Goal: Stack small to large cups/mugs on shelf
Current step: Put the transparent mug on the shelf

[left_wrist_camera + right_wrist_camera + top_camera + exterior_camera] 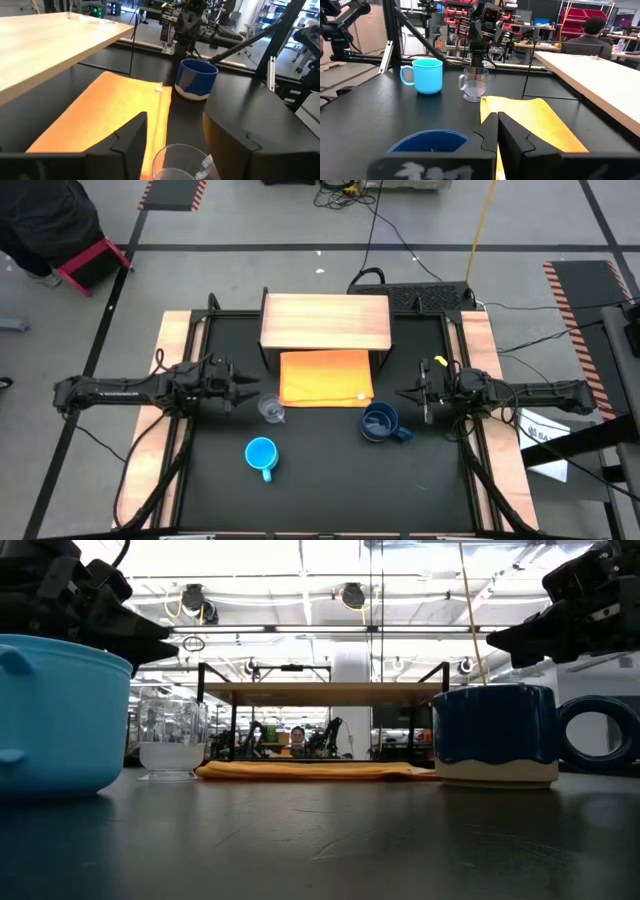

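Three cups wait off the light-wood shelf: left gripper, jaws spread and empty, hovers short of the tiny clear glass cup beside the orange cloth; a careless approach could tip it.

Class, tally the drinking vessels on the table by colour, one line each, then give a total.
Clear glass cup: 1
Light-blue mug: 1
Dark-blue mug: 1
Total: 3
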